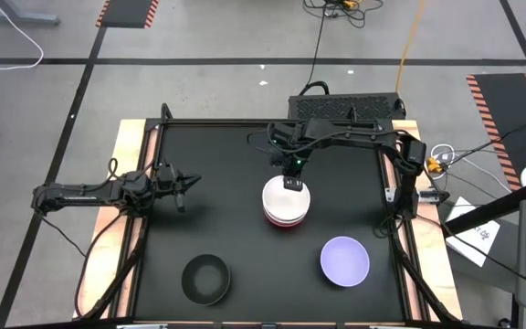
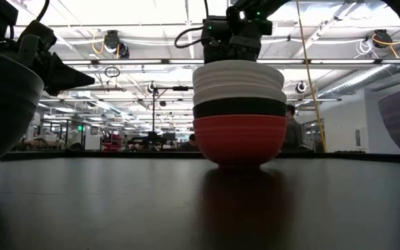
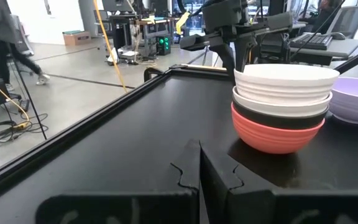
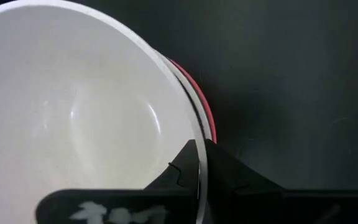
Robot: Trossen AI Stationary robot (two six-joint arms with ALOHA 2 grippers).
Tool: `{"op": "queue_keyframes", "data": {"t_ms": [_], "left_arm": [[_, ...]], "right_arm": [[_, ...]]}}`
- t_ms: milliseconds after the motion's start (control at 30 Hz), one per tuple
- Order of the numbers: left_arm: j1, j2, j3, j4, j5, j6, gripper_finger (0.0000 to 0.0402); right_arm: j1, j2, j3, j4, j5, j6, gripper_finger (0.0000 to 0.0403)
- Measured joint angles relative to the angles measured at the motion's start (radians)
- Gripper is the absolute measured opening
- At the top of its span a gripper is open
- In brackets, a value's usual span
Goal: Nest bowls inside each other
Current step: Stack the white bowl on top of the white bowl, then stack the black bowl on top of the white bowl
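A stack of nested bowls stands mid-table: a red bowl at the bottom on the table, a black one in it, and two white ones on top. My right gripper is shut at the top white bowl's far rim. A single black bowl sits near the front left and a lavender bowl near the front right, both resting on their bases. My left gripper hovers shut over the table's left part, holding nothing. My right gripper pinches the top white bowl's rim on its far side, one finger inside the bowl and one outside. The fingers slant down from the far side. The bowl sits level, nested in the stack below it.
The black mat's raised frame borders the work area. Bare mat lies between the stack and the two single bowls, and to the left of the stack. Cables and a paper sheet lie off the table's right side.
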Motion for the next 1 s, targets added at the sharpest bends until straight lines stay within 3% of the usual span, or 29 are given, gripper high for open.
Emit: {"op": "queue_keyframes", "data": {"t_ms": [267, 733, 1000], "left_arm": [[0.0, 0.0, 0.0, 0.0, 0.0, 0.006, 0.0005], [0.0, 0.0, 0.0, -0.001, 0.001, 0.01, 0.0005], [0.0, 0.0, 0.0, -0.001, 0.001, 0.01, 0.0005]], "right_arm": [[0.0, 0.0, 0.0, -0.009, -0.024, 0.0, 0.0029], [-0.006, -0.001, 0.0, 0.014, -0.028, 0.009, 0.0153], [-0.035, -0.063, -0.001, 0.071, -0.025, 0.006, 0.0165]]}}
